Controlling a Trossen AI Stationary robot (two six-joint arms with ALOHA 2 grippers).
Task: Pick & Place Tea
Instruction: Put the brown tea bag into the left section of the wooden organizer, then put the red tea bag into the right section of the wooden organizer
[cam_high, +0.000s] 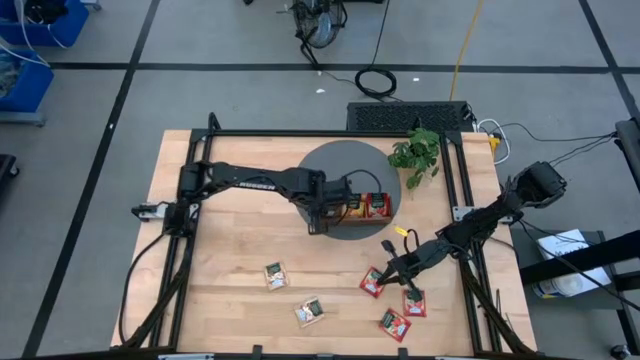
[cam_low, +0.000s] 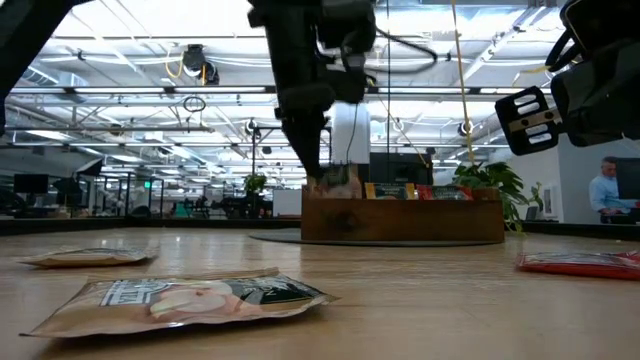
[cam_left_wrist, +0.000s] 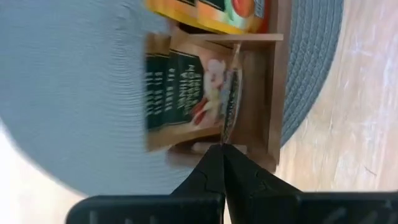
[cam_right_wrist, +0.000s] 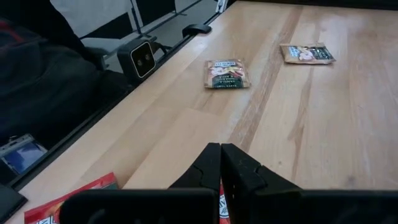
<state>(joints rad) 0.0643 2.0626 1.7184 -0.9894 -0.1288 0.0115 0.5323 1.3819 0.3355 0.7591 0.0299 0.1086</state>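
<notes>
The tea is small flat sachets. Two beige ones (cam_high: 275, 275) (cam_high: 308, 312) and three red ones (cam_high: 372, 282) (cam_high: 413, 302) (cam_high: 394, 324) lie flat on the near half of the table. More red and orange sachets (cam_high: 375, 207) stand in the brown wooden tray (cam_high: 350, 230). My left gripper (cam_high: 320, 215) points down over the tray's left end, shut on a beige sachet (cam_left_wrist: 186, 93). My right gripper (cam_high: 385, 275) is shut and held low over the red sachets at the near right. My left gripper pinches the beige sachet by one edge (cam_left_wrist: 224, 138) between its two fingertips, from above, pointing down. The sachet hangs upright below the fingers at the tray's left end compartment (cam_left_wrist: 255, 118). Whether its lower end rests inside, I cannot tell. My right gripper is shut over a red sachet (cam_right_wrist: 68, 196); whether it touches it, I cannot tell.
The tray stands on a round grey mat (cam_high: 340, 165) at the table's far middle. A small green plant (cam_high: 418, 155) stands just right of the mat. A small camera (cam_right_wrist: 142, 59) sits at the table's near edge. Bare wood lies between the tray and the loose sachets.
</notes>
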